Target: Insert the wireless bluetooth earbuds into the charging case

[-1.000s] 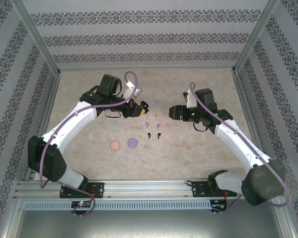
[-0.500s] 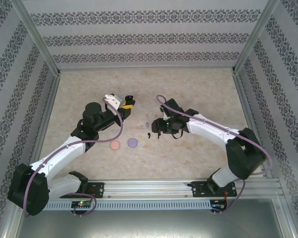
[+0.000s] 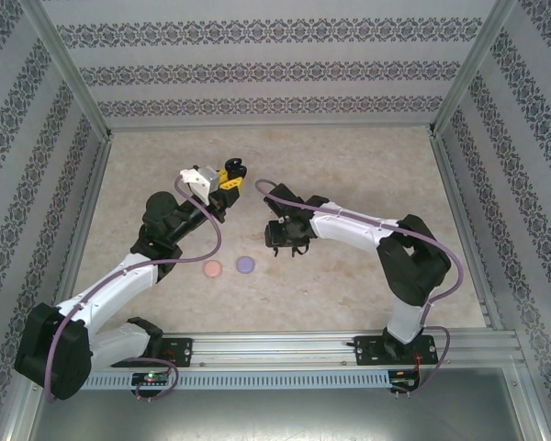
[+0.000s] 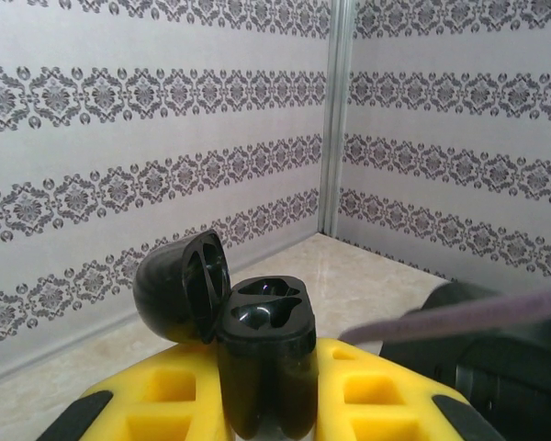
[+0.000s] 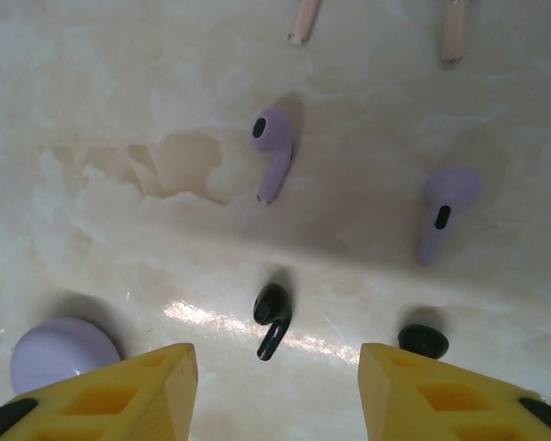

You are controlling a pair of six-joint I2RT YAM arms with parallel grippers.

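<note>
Left gripper [image 3: 230,176] clamped on black case [image 4: 266,367]. Wrist view shows lid [image 4: 179,289] open and both wells [image 4: 266,308] empty. Right gripper [image 5: 274,363] fingers apart, holding nothing. Its wrist view resolves black buds [image 5: 272,317] nearest, purple buds [image 5: 274,152] beyond, pink stems [image 5: 303,18] at top edge.

The two pale pink earbuds [image 5: 304,20] are cut off by the top edge, and one black earbud [image 5: 423,341] is half-hidden behind a fingertip [image 5: 441,395] of the right gripper [image 5: 275,386].

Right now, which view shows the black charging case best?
Left wrist: the black charging case stands close, lid open, both wells visible, clamped in the left tool. Top external gives a small dark speck at that tool's tip. Right wrist looks at earbuds.
</note>
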